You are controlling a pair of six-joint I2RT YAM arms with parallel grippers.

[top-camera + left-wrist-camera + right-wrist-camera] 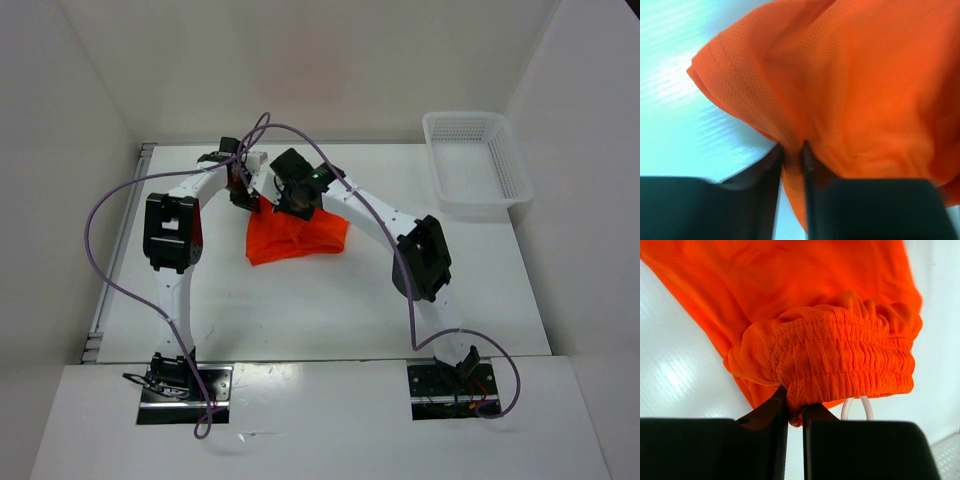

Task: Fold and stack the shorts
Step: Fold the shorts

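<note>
You've got the shorts [297,238] pinched by both arms at the far middle of the surface [300,320]: right pincer [795,407] clamped on the waistband [850,365], left pincer [792,155] nipping a fabric edge. Looks mid-fold to me: cloth bunched, no neat fold yet, stacking not done.

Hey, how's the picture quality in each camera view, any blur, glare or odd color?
Top view: sharp, evenly lit, soft shadows on the table. Left wrist: cyan cast, shorts and fingers softened by blur. Right wrist: crisp waistband, glare streaks on the table.
</note>
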